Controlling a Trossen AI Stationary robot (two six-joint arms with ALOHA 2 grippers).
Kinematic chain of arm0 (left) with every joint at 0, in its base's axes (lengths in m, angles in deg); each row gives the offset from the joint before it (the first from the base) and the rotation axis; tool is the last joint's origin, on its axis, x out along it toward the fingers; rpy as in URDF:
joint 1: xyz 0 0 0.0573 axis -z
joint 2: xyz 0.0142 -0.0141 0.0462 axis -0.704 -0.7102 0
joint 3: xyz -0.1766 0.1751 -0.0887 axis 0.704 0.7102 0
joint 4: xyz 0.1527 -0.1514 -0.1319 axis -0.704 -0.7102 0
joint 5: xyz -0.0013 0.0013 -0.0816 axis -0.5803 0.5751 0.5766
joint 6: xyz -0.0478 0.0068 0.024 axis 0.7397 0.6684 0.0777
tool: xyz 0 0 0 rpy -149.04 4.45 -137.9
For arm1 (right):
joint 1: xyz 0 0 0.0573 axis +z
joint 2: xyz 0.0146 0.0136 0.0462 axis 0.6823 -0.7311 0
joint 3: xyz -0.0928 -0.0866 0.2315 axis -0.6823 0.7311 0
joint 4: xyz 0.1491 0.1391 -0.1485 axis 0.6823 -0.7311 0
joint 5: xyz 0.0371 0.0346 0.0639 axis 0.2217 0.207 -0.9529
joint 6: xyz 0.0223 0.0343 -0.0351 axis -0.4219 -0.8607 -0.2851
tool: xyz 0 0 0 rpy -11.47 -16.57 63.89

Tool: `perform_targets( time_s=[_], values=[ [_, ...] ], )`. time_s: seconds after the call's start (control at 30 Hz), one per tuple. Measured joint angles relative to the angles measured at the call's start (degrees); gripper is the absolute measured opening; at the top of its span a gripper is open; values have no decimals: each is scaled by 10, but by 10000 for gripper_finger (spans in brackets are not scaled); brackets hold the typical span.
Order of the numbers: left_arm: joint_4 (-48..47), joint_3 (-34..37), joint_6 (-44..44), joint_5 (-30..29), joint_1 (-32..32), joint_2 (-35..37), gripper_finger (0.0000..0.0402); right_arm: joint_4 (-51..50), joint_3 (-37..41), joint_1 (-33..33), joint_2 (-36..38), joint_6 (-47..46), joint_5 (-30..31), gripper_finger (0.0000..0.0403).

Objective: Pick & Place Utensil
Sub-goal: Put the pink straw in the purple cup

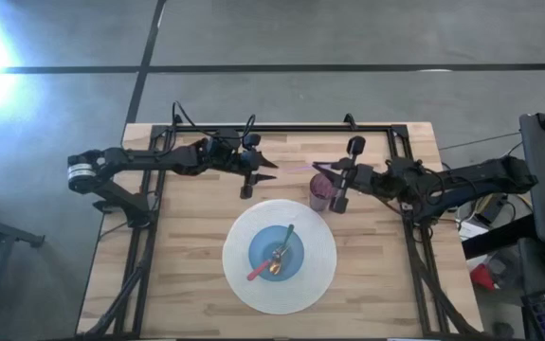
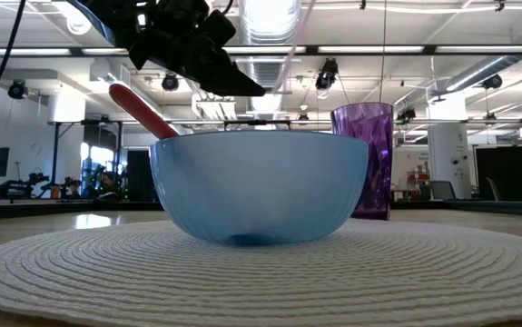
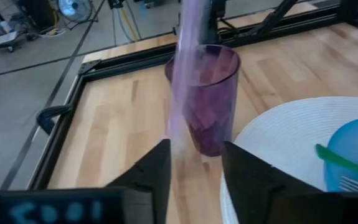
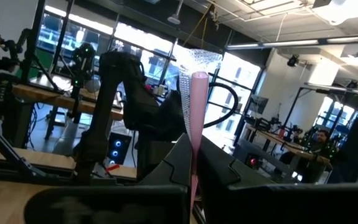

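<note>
Two end effectors at handover: right end effector (image 1: 327, 171) clamps pink utensil (image 4: 197, 118), left end effector (image 1: 270, 167) parted beside it; next, right end effector draws it back toward right table edge.

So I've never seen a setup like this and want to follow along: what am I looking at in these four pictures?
Two robot arms work at a wooden table. One picture looks straight down, one looks level across the tabletop, and two come from cameras on the wrists. On a round white placemat stands a blue bowl holding a red-handled utensil, a gold one and a green one. Beside the mat stands a purple cup. The right gripper is shut on a pale pink utensil above the cup. The left gripper is open and faces the cup.
</note>
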Motion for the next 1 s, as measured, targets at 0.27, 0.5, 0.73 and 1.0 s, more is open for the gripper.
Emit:
perform_targets(
  time_s=[0.27,0.5,0.73,1.0],
  values=[
    [-1,-3,5,-27,0,1,184,-53,1,-2,60,6,0,8],
    [-2,-4,5,-28,0,2,184,-137,1,-7,141,3,0,8],
    [-2,-4,6,-30,0,2,184,-203,1,-8,232,-20,-1,8],
    [-3,-4,6,-30,0,2,184,-285,1,-14,315,-78,-1,8]
  ],
)
